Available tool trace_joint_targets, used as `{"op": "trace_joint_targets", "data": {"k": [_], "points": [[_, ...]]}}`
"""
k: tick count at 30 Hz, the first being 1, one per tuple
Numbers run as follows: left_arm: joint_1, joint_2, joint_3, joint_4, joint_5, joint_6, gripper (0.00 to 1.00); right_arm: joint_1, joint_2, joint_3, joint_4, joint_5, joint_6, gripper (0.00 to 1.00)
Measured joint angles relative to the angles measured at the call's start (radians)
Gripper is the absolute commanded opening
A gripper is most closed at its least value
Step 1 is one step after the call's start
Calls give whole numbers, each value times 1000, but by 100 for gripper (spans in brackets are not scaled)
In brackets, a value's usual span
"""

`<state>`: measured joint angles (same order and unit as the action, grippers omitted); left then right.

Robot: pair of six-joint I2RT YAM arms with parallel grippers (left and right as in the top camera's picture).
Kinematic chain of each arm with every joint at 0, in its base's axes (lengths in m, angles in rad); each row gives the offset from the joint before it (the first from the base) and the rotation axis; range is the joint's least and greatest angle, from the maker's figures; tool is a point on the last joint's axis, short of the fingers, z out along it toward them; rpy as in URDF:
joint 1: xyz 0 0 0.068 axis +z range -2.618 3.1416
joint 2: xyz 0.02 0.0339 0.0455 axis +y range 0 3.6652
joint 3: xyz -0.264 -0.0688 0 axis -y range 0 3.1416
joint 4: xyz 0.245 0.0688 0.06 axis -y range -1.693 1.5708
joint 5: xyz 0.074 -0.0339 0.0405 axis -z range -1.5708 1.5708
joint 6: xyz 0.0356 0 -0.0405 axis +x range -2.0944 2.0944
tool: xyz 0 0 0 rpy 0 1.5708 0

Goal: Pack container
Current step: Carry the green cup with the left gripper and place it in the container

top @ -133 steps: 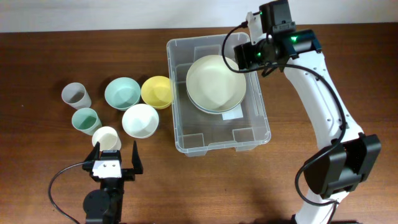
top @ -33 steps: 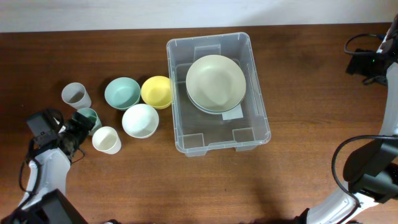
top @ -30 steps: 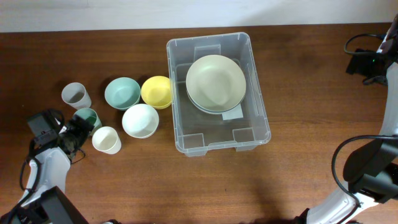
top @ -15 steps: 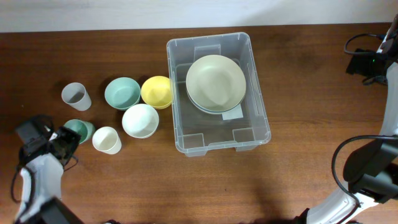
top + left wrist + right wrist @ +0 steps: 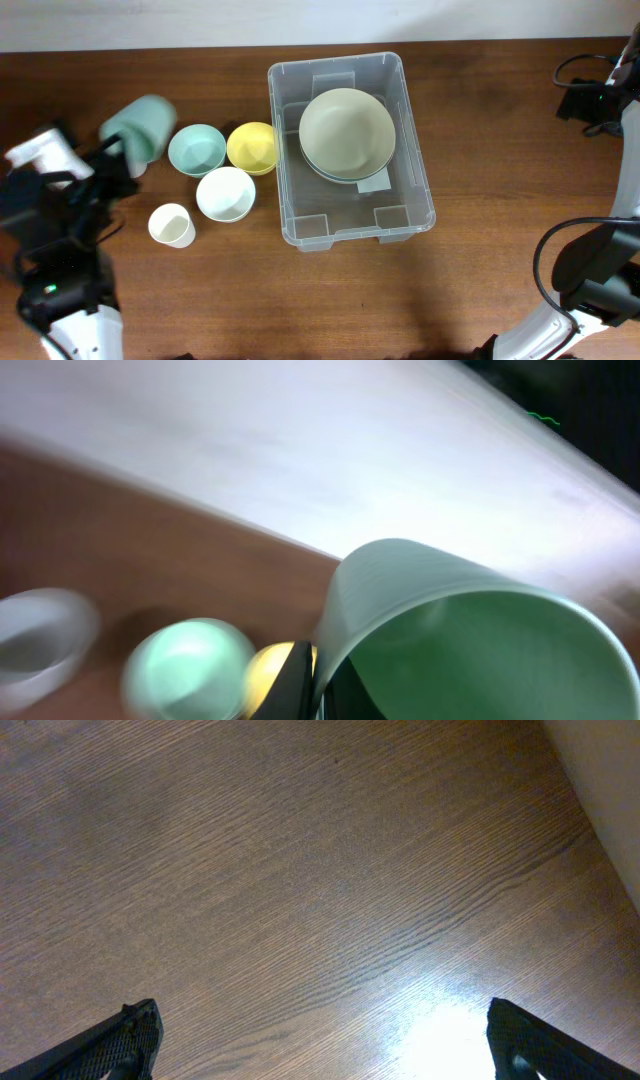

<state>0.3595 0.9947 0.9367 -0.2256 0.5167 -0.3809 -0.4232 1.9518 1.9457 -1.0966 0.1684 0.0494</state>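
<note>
- Overhead: the container (image 5: 290, 205) sits centre-right with a bowl (image 5: 347, 133) inside; the left gripper (image 5: 118, 152) holds a tilted cup (image 5: 142, 122) at far left.
- Left wrist: blurred; jaws seemingly clamp the cup (image 5: 450, 630).
- Right wrist: the right gripper (image 5: 320, 1040) has its jaws spread wide over the table (image 5: 300, 870).

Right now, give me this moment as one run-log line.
left tool: shut on green cup, held tilted above table | right tool: open, over table | bin: holds pale dish | cup not yet in bin

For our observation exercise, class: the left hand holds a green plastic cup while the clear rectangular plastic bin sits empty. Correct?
Not empty: the overhead view shows a large pale round bowl inside the clear rectangular plastic bin. The left hand does hold the green plastic cup.
</note>
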Motion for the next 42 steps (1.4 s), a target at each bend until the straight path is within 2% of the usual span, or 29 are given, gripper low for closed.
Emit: {"op": "trace_joint_targets", "data": {"k": [7,11,16,21,24,29,42], "points": [[-377,119,5,184,64,180,1,0,0,0,0,0,0,99],[-512,264,35,195,64,298,1,0,0,0,0,0,0,99],[-646,463,153,68,51,462,1,0,0,0,0,0,0,99],[-767,607,342,-174,-92,643,1,0,0,0,0,0,0,99],[-824,663,448,-245,-161,726,0,0,0,0,0,0,0,99],[-879,699,524,-257,-208,790,0,0,0,0,0,0,0,99],[-1060,834,529,-287,-337,883,1,0,0,0,0,0,0,99]]}}
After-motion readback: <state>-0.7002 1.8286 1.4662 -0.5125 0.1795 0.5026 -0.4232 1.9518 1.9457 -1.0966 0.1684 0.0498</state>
